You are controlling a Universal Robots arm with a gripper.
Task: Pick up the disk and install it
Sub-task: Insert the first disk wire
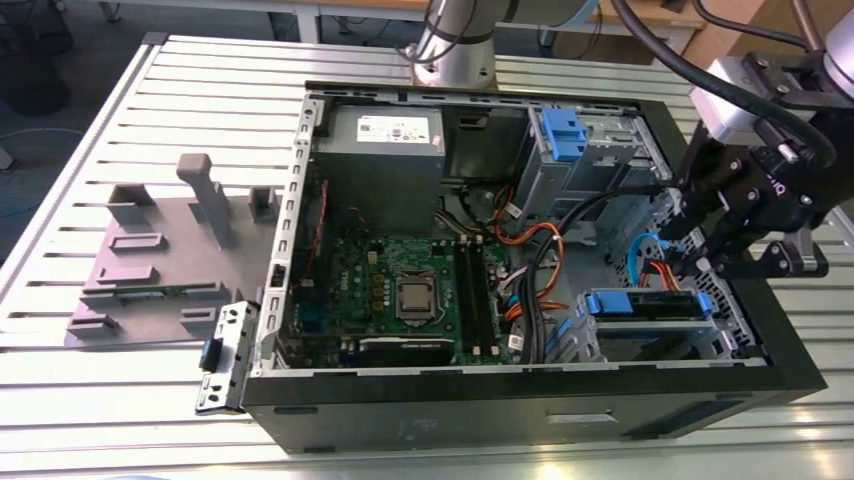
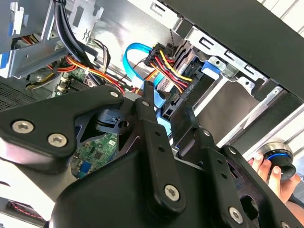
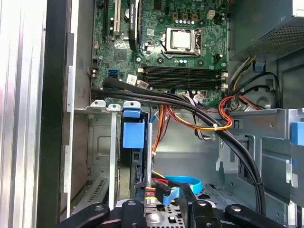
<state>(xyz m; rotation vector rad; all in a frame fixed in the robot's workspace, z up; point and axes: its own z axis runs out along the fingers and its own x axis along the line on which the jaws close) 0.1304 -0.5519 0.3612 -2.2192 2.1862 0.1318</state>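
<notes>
Blue-framed disk (image 1: 646,304) sits in the drive cage (image 1: 694,335), in the open case (image 1: 507,425) at the exterior view's right.
Your gripper (image 2: 167,101) hangs just above that cage, jaws apart and holding nothing. In the second wrist view you see red, yellow and blue cables (image 2: 165,64) just past it. A person's hand (image 2: 266,167) rests on a blue-ringed knob (image 2: 279,159) outside the case.

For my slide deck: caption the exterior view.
Robot gripper hovers near the blue-framed disk inside the open computer case on a slatted table.
</notes>
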